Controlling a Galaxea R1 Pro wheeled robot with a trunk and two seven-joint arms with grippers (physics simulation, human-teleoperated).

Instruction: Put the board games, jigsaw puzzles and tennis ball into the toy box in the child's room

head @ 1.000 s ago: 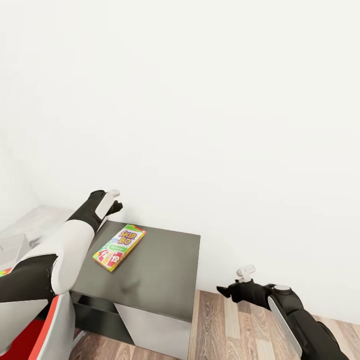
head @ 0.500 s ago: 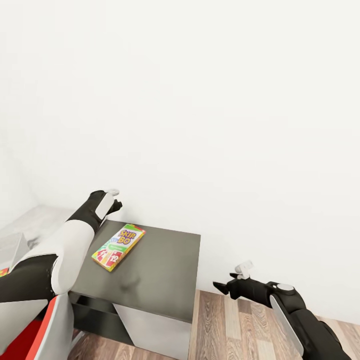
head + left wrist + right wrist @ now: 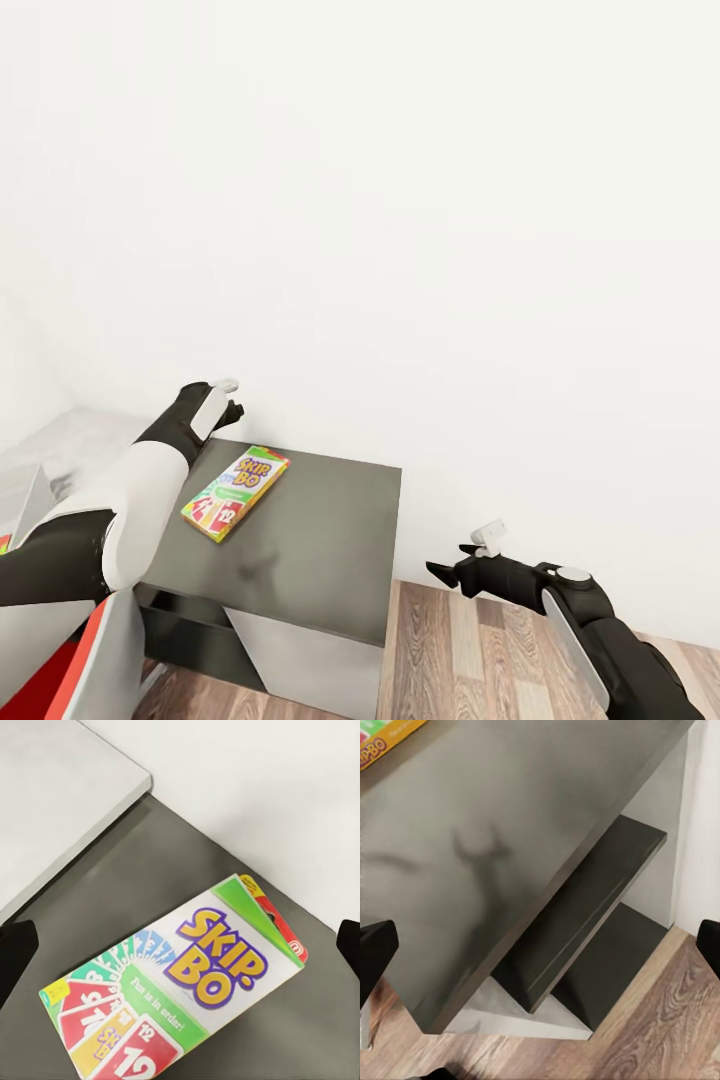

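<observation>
The board game (image 3: 235, 480), a yellow-green Skip-Bo box, is laid flat on the dark-grey cabinet top (image 3: 320, 540) near the wall. The left gripper (image 3: 228, 397) is held above it, spread wide and empty. The right gripper (image 3: 462, 562) is likewise spread, empty, over the wood floor (image 3: 450, 650).

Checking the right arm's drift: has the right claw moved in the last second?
Yes. The right claw has shifted slightly left, toward the dark cabinet, judged against the cabinet's right edge.
</observation>
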